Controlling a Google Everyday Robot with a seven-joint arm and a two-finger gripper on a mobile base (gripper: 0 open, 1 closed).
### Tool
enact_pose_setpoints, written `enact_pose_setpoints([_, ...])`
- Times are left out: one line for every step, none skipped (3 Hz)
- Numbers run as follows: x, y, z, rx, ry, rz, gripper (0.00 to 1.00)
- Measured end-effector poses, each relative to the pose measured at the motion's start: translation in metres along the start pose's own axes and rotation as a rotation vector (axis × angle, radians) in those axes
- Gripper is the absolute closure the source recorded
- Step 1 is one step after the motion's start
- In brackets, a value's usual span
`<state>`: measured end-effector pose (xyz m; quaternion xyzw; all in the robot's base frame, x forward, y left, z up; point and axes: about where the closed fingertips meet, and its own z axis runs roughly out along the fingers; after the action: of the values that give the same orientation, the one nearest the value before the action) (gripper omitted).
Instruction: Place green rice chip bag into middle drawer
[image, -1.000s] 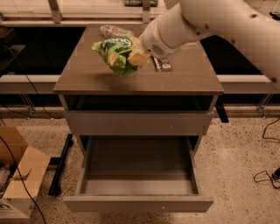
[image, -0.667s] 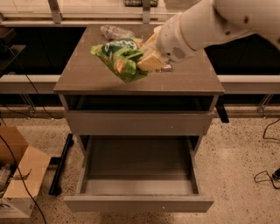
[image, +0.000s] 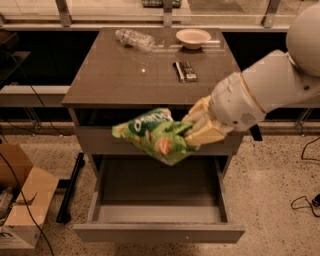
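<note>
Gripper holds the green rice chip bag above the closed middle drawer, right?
No: the middle drawer is pulled open, not closed, as the camera view shows. The gripper does hold the green rice chip bag above it.

The gripper (image: 196, 131) pinches the right end of the green rice chip bag (image: 149, 134) and holds it in the air above the open middle drawer (image: 159, 233). A bottle (image: 135, 39), a bowl (image: 193, 37) and a dark wrapper (image: 185, 71) lie on the cabinet top (image: 115, 75).

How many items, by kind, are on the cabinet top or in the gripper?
green rice chip bag: 1, held in the gripper over the open middle drawer
bottle: 1
bowl: 1
bar wrapper: 1
Total: 4
</note>
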<state>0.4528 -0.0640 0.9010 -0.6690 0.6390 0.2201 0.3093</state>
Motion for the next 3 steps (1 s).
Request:
enact_pose_setpoints([0.034,0.035,0.035,-0.119,0.065,0.052,1.0])
enact_pose_setpoints([0.059,0.037,0.085,-0.16,0.117,0.116,1.0])
enact_pose_setpoints([0.087,0.022,0.144,-0.164,0.156,0.212,1.0])
